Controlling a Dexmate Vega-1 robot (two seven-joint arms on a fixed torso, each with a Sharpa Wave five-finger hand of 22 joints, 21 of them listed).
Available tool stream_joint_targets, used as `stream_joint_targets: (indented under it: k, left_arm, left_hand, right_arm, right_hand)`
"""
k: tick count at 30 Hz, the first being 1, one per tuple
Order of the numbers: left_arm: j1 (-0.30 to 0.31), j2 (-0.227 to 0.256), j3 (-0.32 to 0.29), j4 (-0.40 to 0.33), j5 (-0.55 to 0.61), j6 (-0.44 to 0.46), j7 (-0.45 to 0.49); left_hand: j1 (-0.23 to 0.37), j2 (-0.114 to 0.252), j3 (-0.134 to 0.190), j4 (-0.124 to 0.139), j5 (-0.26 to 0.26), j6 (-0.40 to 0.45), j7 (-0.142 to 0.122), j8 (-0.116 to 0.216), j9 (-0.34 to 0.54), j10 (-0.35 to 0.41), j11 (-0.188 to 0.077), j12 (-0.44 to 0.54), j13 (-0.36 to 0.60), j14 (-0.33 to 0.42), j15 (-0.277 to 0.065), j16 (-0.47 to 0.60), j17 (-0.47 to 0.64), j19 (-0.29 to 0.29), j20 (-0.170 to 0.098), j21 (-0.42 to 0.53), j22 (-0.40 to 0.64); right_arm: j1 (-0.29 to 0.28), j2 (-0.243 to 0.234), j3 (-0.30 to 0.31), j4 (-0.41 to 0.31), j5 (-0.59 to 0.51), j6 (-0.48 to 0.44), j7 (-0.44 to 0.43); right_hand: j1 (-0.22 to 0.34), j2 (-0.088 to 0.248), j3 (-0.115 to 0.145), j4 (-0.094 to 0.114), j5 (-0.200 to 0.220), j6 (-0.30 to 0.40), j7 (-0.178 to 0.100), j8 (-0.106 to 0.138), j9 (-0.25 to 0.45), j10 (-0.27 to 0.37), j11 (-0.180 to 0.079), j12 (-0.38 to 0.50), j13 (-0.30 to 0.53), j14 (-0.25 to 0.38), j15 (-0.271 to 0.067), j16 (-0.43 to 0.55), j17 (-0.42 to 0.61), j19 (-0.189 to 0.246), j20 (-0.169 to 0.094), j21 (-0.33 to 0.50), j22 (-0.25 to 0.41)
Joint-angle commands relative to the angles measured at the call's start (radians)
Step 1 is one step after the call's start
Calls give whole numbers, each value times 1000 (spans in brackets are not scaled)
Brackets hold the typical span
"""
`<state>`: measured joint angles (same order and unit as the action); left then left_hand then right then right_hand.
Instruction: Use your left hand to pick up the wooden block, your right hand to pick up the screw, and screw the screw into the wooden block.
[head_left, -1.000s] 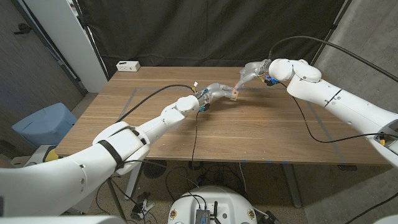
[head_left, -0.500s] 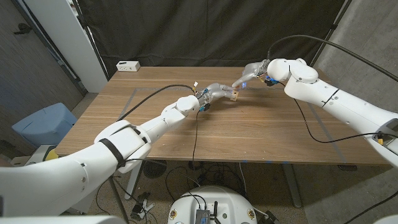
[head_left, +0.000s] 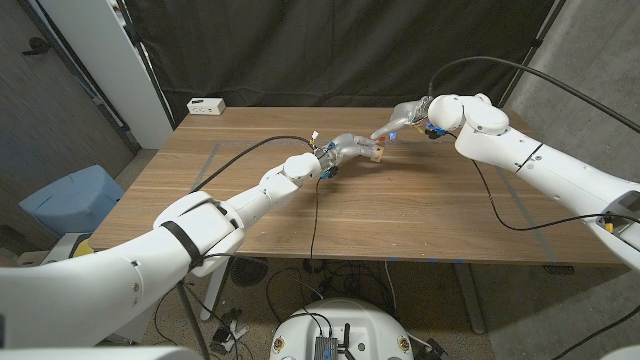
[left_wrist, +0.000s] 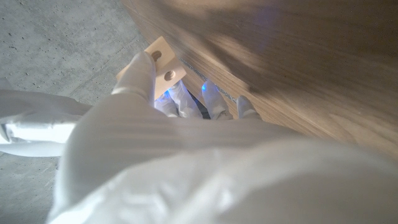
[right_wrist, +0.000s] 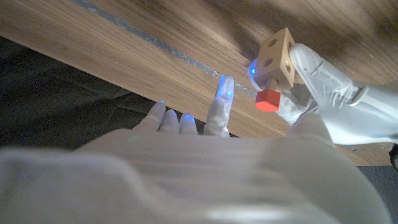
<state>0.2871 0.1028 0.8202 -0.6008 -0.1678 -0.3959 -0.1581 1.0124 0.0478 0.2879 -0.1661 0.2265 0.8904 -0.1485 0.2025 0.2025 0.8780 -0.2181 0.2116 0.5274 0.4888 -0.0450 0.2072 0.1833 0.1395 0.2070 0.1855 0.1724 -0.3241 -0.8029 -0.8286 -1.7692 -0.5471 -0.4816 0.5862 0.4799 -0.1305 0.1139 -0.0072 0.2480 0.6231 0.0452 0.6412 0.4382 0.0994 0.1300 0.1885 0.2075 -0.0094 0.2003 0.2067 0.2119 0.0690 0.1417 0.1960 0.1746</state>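
Item: small pale wooden cube block with round holes in its faces (right_wrist: 278, 55). Location: lifted above the far middle of the brown wooden desk (head_left: 400, 215), clamped in the fingers of the white left hand (head_left: 348, 148). Drilled faces show in both wrist views; one faces the right hand.

Item: screw with a red blocky head (right_wrist: 268, 99). Location: touching the underside of the block as the right wrist view shows it, shaft apparently entered in a hole. Long axis: judged to run from the red head into the block, roughly square to that face; the shaft itself is hidden.

Item: white right hand (head_left: 395, 122). Location: just beside the block. The right wrist view shows several fingers extended towards the desk; whether thumb and a finger pinch the red head, I cannot tell.

Step in hand: judged to be the screwing-in, with the screw seated at its hole.

Next move calls for: turning the red head about its axis while the left hand keeps the block steady, without tilting the screw.
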Motion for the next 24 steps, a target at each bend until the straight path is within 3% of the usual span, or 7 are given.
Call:
stream_joint_targets:
  k: [1, 4, 10, 15, 22, 24]
  left_arm:
    - [-15, -16, 3, 42, -2, -16, -5]
    - [-19, -18, 3, 51, -2, -18, -5]
    - [-26, -26, 4, 72, -4, -23, -7]
    - [-39, -40, 7, 107, -5, -37, -10]
    - [-56, -56, 13, 144, -4, -44, -12]
    - [-60, -61, 13, 153, -6, -45, -13]
  left_hand:
    - [-10, 25, 21, 15, 7, 10, 0, 7, 2, 6, 2, 6, 4, -4, -35, -3, 2, -3, 5, 7, 3]
    - [-11, 25, 21, 15, 7, 9, 0, 7, 2, 7, 2, 6, 4, -5, -36, -4, 2, -3, 5, 7, 3]
    - [-10, 25, 22, 14, 8, 10, 1, 7, 2, 6, 2, 6, 4, -4, -36, -4, 1, -3, 5, 7, 3]
    - [-10, 25, 22, 14, 8, 8, -1, 6, 2, 6, 2, 6, 4, -5, -36, -4, 2, -3, 5, 7, 3]
    - [-10, 25, 22, 14, 8, 7, 1, 6, 2, 6, 2, 6, 4, -5, -36, -4, 2, -3, 5, 7, 3]
    - [-9, 24, 22, 14, 8, 8, 1, 6, 2, 6, 2, 6, 4, -5, -37, -4, 2, -3, 5, 7, 3]
  right_arm:
    - [-25, -14, 40, -14, 56, 33, -23]
    - [-22, -19, 46, -15, 70, 46, -17]
    - [-10, -26, 61, 0, 124, 89, 6]
    - [-3, -31, 68, 8, 158, 118, 18]
    - [-1, -34, 72, 8, 174, 140, 14]
    - [1, -33, 69, 7, 167, 138, 10]
  right_hand:
    - [35, 28, 19, -22, -1, -45, -8, -18, -7, -23, 2, -1, 3, -15, 10, -3, -1, -10, 10, -2, 4]
    - [55, 42, 31, -32, -6, -65, -10, -27, -14, -29, 5, 0, 4, -20, 10, -4, -3, -15, 12, -3, 3]
    - [134, 76, 76, -83, -38, -138, -9, -74, -50, -69, 17, 0, 5, -46, 12, -10, -8, -36, 23, -4, 3]
    - [171, 87, 100, -111, -44, -186, -1, -111, -74, -105, 25, -1, 5, -70, 13, -14, -10, -51, 28, -5, 2]
    - [201, 96, 119, -131, -41, -210, -4, -133, -89, -124, 31, 1, 6, -84, 11, -15, -11, -54, 30, -4, 2]
    - [229, 101, 136, -146, -40, -186, -28, -131, -100, -124, 31, 6, 6, -87, 11, -13, -11, -52, 31, -2, 1]
